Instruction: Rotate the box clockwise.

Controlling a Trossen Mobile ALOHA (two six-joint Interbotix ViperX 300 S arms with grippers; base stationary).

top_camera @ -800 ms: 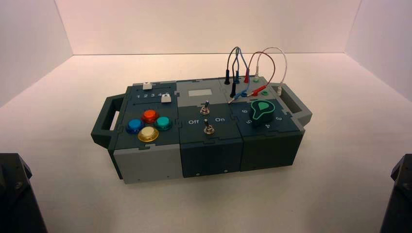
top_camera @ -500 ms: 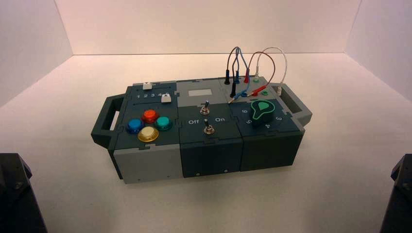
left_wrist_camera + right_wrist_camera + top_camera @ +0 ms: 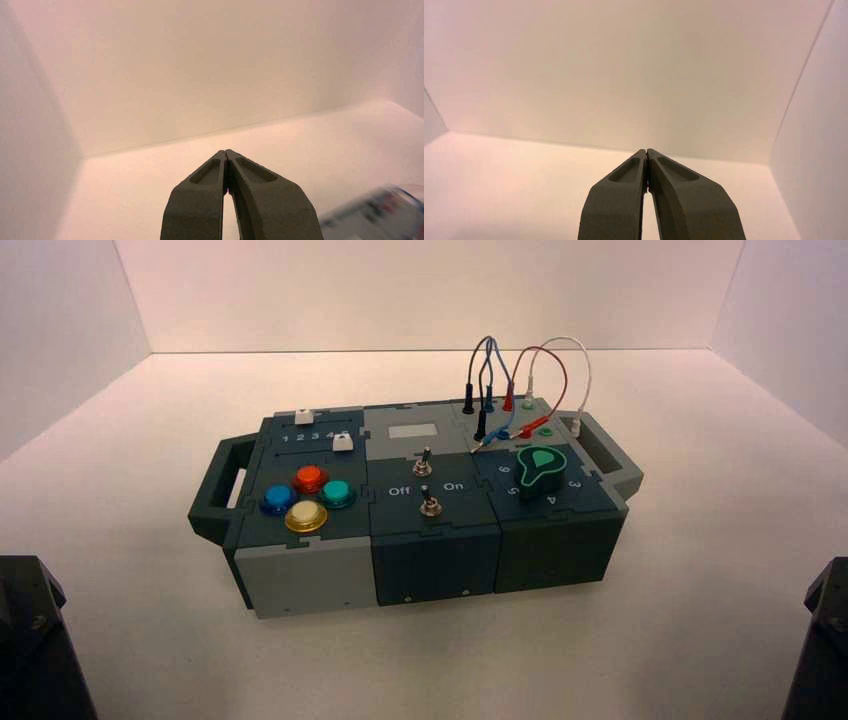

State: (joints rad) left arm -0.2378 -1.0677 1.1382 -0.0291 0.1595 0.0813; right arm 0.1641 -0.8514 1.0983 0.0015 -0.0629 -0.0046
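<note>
My left pincer [image 3: 225, 151] is pressed together, its two dark tips touching, with nothing in it. It is off to the left, near the front, apart from the box. The box [image 3: 435, 510] sits in the middle of the pale, smooth worktop [image 3: 440, 660], a bit crooked. On its left end is a dark, chunky handle [image 3: 205, 500]. Next come four round, shiny buttons [image 3: 311, 478]: blue, red, yellow and green. Two little metal switches [image 3: 430, 506] stand in the middle. Then there are thin, loopy wires [image 3: 565, 390] behind a dark knob [image 3: 540, 472] with a green edge. A grey handle [image 3: 620, 465] is on the right end. My right pincer [image 3: 647, 151] is off to the right, pressed together and holding nothing.
</note>
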